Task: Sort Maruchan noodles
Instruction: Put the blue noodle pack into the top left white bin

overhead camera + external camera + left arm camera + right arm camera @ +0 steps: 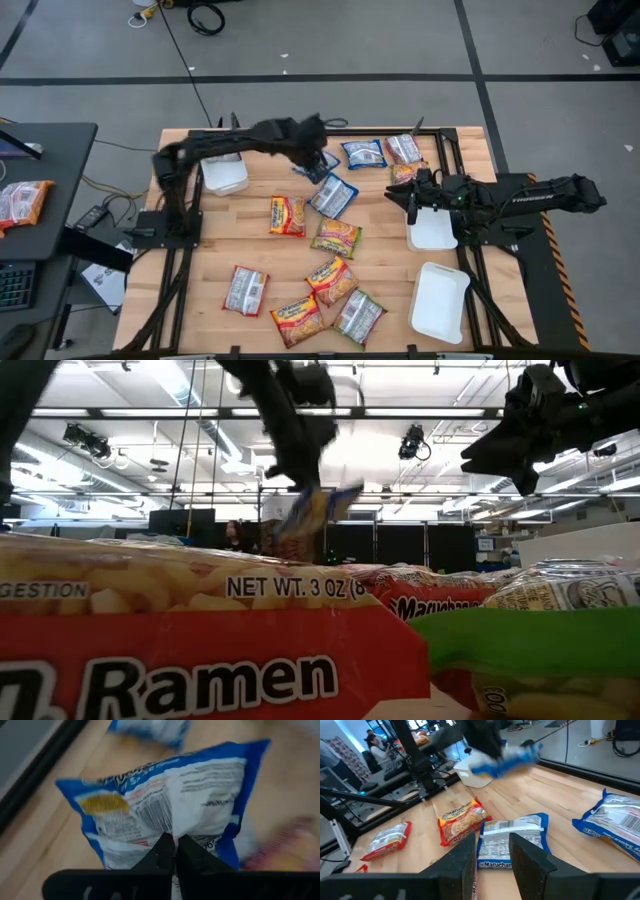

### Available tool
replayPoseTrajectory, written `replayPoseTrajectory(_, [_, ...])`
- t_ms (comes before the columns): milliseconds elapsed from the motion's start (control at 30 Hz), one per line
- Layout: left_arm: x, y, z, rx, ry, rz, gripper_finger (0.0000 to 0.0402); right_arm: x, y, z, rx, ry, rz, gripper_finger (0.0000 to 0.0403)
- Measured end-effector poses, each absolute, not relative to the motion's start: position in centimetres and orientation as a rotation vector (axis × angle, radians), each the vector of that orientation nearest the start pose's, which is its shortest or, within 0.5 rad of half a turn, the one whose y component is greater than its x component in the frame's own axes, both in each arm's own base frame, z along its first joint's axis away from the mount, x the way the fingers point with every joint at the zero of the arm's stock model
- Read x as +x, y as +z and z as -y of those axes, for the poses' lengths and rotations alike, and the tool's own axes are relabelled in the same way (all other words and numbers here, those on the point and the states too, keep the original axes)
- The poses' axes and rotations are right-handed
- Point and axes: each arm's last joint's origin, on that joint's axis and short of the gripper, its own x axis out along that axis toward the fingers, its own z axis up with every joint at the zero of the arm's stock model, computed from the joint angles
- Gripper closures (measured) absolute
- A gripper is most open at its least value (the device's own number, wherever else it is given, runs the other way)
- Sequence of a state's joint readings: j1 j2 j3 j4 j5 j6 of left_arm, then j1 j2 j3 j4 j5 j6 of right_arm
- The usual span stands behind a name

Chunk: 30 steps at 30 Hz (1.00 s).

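Noodles, about twelve packets, three trays

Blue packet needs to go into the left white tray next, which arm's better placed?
Left. Its claw is already shut on the blue packet, lifted off the table, close to the left white tray. The right claw hovers across the table, holding nothing.

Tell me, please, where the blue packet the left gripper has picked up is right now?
The blue packet hangs off the table in the left gripper, shut on its edge, at the far middle between a white tray and another blue packet.
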<state>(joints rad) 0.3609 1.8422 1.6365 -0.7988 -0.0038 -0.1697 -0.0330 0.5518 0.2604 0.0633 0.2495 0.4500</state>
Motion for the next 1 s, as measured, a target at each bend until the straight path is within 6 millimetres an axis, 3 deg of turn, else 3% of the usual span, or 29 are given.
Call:
replayPoseTrajectory(200, [32.0, 37.8, -10.9, -0.353, 0.084, -0.672, 0.0393, 14.0, 20.8, 1.2, 0.414, -0.318, -0.159, 0.028])
replayPoseTrajectory(367, [28.1, 42.8, -8.8, -0.396, -0.168, -0.468, 0.0393, 14.1, 20.9, 1.1, 0.416, -0.312, -0.147, 0.028])
replayPoseTrajectory(500, [26.0, 44.9, -7.8, -0.397, -0.267, -0.357, 0.0393, 14.1, 21.0, 1.1, 0.421, -0.283, -0.138, 0.028])
replayPoseTrajectory(633, [24.5, 44.1, -7.3, -0.468, -0.229, -0.366, 0.0393, 14.2, 21.3, 1.1, 0.424, -0.27, -0.111, 0.028])
replayPoseTrajectory(833, [21.8, 37.4, -8.3, -0.82, 0.192, -0.583, 0.0389, 14.2, 21.5, 1.1, 0.431, -0.271, -0.092, 0.028])
replayPoseTrajectory(1000, [19.1, 34.1, -9.6, -1.12, 0.468, -0.537, 0.0386, 14.3, 21.3, 1.1, 0.431, -0.279, -0.102, 0.028])
